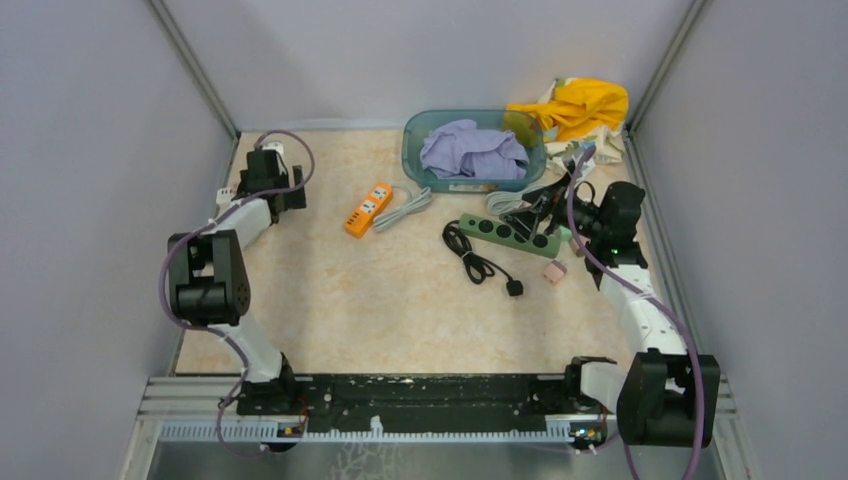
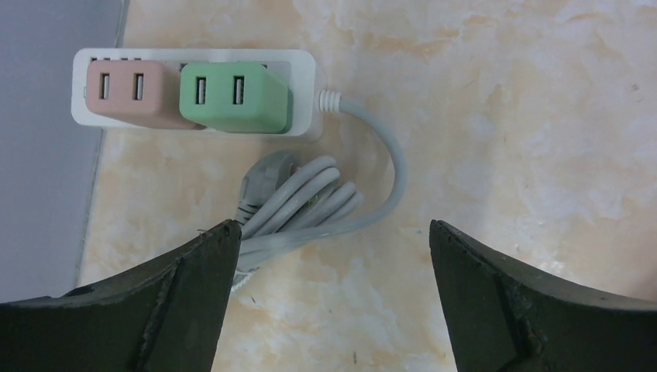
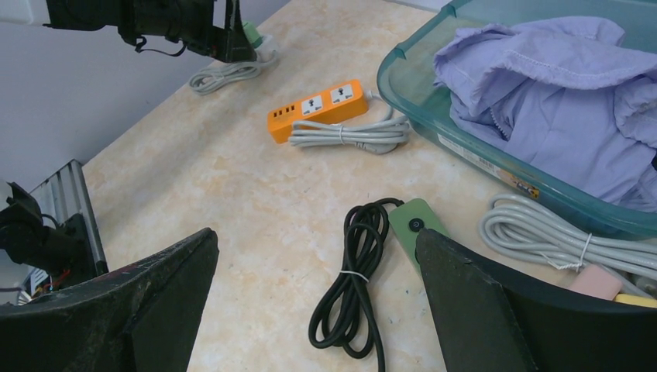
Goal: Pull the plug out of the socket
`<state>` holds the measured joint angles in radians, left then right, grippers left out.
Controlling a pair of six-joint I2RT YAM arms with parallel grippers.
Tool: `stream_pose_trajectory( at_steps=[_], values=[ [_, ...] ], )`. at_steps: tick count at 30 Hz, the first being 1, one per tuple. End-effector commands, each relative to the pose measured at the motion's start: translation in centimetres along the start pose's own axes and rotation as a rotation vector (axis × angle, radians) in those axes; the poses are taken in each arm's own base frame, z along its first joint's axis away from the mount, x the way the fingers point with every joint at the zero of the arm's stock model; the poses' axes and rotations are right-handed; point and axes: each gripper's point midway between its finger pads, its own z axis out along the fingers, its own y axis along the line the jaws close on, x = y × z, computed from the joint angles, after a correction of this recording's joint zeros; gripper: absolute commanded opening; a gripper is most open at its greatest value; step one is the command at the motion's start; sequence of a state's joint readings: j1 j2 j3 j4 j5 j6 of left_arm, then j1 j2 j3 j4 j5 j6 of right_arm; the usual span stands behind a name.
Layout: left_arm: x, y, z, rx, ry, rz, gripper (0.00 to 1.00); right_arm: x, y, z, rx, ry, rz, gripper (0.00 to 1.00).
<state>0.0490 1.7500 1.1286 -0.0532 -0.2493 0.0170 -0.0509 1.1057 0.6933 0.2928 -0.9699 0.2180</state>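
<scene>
1. A marbled table (image 1: 380, 300) is shown. At its far edge a teal bin (image 1: 408, 150) is filled with lavender cloth (image 1: 472, 150), and a yellow cloth (image 1: 585, 103) is bunched at the far right corner.
2. The left gripper (image 2: 333, 232) is held over the far left corner, close to the wall. Its jaws are spread wide and nothing is gripped between them.
3. The right gripper (image 3: 318, 240) is held at the far right. Its jaws are likewise spread wide, and nothing is held.
4. A green power strip (image 1: 505, 233) is laid in front of the bin, near the right gripper, with a coiled black cord (image 1: 478, 263) just beside it. An orange power strip (image 1: 368, 209) is placed left of the bin.
5. A white power strip (image 2: 302, 70) is found at the table's left edge, below the left gripper, with its grey cord (image 2: 310, 198) bundled just beside it.
6. Two plugs are seated side by side in the white strip. A pink plug (image 2: 132, 93) is set toward the wall and a green plug (image 2: 236, 97) is set next to it. Neither is touched by the fingers.
</scene>
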Motion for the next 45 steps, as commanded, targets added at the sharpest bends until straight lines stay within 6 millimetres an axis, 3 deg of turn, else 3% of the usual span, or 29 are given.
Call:
stream_pose_trajectory(
  at_steps=[1,6,13,16,20,22,28,36,39,45],
  values=[
    [-0.2,1.0,2.0,0.0,-0.012,0.134,0.95,-1.9,0.8,-0.4,-0.014,-0.048,-0.058,0.99],
    [1.8,0.5,3.5,0.054,0.059,0.138,0.85,-1.9,0.9,-0.4,-0.011,-0.05,-0.062,0.99],
    [3.4,0.6,4.4,0.058,0.109,0.141,0.8,-2.0,0.9,-0.4,-0.014,-0.05,-0.063,0.99],
    [3.3,0.2,4.3,0.08,0.109,0.133,0.68,-2.0,0.9,-0.4,-0.013,-0.05,-0.065,0.99],
    [3.6,0.1,3.9,0.088,0.125,0.118,0.3,-2.1,0.9,-0.4,-0.013,-0.051,-0.066,0.99],
    [3.8,0.0,3.4,0.09,0.138,0.097,0.22,-2.1,1.0,-0.4,-0.014,-0.051,-0.066,0.99],
    [4.2,-2.2,0.5,0.193,0.167,-0.021,0.08,-2.1,1.1,-0.4,-0.019,-0.051,-0.061,0.99],
    [4.6,-5.5,-5.4,0.258,0.178,-0.21,0.04,-2.2,1.2,-0.5,-0.022,-0.054,-0.065,0.99],
    [5.6,-6.6,-7.9,0.266,0.165,-0.298,0.03,-2.2,1.2,-0.5,-0.022,-0.054,-0.065,0.99],
    [9.5,-9.3,-12.3,0.293,0.204,-0.449,0.04,-2.1,0.9,-0.4,-0.013,-0.051,-0.065,0.99]
  ],
)
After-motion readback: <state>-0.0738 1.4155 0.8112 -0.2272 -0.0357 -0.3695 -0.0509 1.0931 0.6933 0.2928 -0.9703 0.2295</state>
